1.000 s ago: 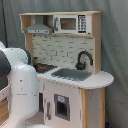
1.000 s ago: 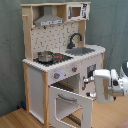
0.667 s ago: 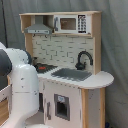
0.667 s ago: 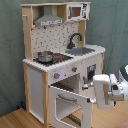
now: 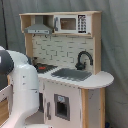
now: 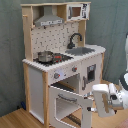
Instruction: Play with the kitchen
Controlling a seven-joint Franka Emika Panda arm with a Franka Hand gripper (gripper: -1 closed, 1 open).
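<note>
One second on, the arm's wrist point(image 6: 107, 98) is sinking lower beside the kitchen point(image 6: 60, 65), which is standing against the curtain with its oven door point(image 6: 67, 102) hanging open. The jaws are open; probably reaching for that door.

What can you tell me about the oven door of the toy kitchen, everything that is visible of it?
The oven door sits low on the front of the kitchen, below the knobs. In the second exterior view it is a white frame around a see-through window, with a pale bar handle across its upper part. It is swung open, upright and outward, hinged at its left side. The gripper is close beside its outer edge; whether they touch cannot be told.
</note>
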